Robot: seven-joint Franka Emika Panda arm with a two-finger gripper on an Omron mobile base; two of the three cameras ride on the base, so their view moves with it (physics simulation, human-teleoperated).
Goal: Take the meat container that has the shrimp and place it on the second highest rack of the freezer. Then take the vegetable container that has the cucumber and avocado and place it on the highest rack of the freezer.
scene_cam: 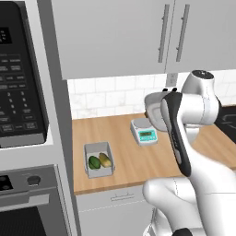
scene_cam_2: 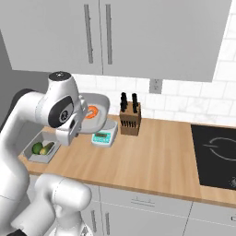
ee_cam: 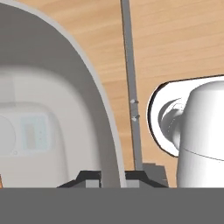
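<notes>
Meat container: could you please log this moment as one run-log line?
gripper: shut on meat container rim | container: lifted above scale | shrimp: inside | vegetable container: on counter

A kitchen scale (scene_cam: 145, 132) sits mid-frame on the wooden counter (scene_cam_2: 156, 156); a knife block (scene_cam_2: 129, 116) stands by the wall, with a black cooktop (scene_cam_2: 215, 156) at right.

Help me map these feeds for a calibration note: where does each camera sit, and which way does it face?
Left base view: behind the arm's left, looking forward and down at the counter; arm at right.
Right base view: behind its right, same counter; arm at left, lifting the meat container.
Hand view: on the hand, along the gripper, shut on the container's rim.
Both base views share the scale and vegetable container.
</notes>
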